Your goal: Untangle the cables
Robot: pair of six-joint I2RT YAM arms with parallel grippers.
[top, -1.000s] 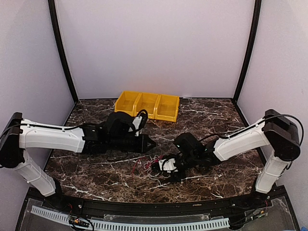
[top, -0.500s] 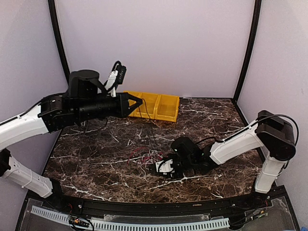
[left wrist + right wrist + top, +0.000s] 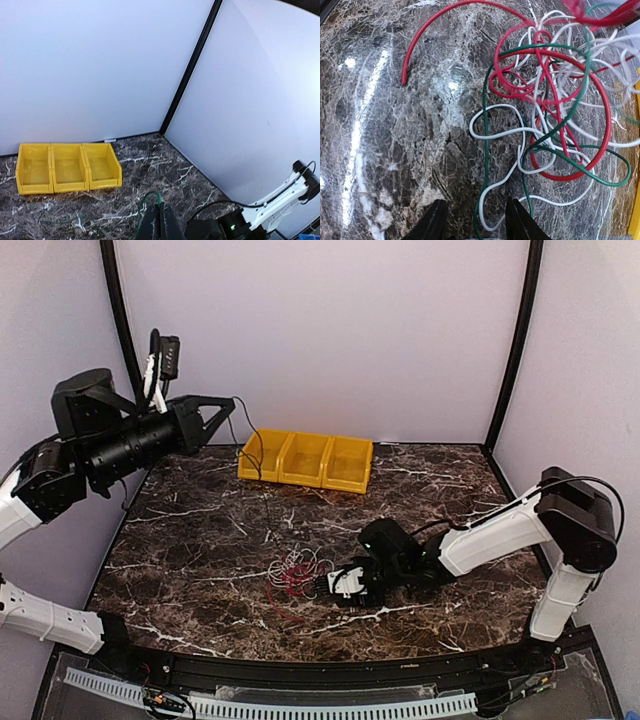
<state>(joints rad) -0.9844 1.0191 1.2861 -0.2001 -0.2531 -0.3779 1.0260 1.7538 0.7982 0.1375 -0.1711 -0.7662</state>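
Left arm: lifted high over the far left corner of the table (image 3: 200, 540), its forearm pointing toward the right edge.
Left gripper (image 3: 228, 403): clenched, fingers pressed together on the green cable (image 3: 152, 196). The left wrist view shows a small loop of it poking out past the fingertips.
Green cable: a thin line drops from the left gripper, passes the left end of the yellow bins (image 3: 306, 460), and slants down across the table toward the pile.
Right arm: stretched low from the right edge toward the middle, wrist almost on the marble.
Right gripper (image 3: 340, 585): released, fingers about half open just above the table. Green and white strands run down through the gap between them, and neither finger is pressing on a strand.
Bundle of cables (image 3: 295, 575): lying on the table toward the near edge, about midway between the left and right edges, right at the right gripper's fingertips.
Tangle up close: red, green and white loops cross one another several times. A big red ring lies with a green loop woven through it.
Red cable (image 3: 427, 24): one loose end arcs out of the knot onto bare marble.
White cable (image 3: 492, 106): a slack loop sits on the edge of the tangle, next to a straight run of green.
Yellow bins: three joined compartments along the far edge, well apart from the pile.
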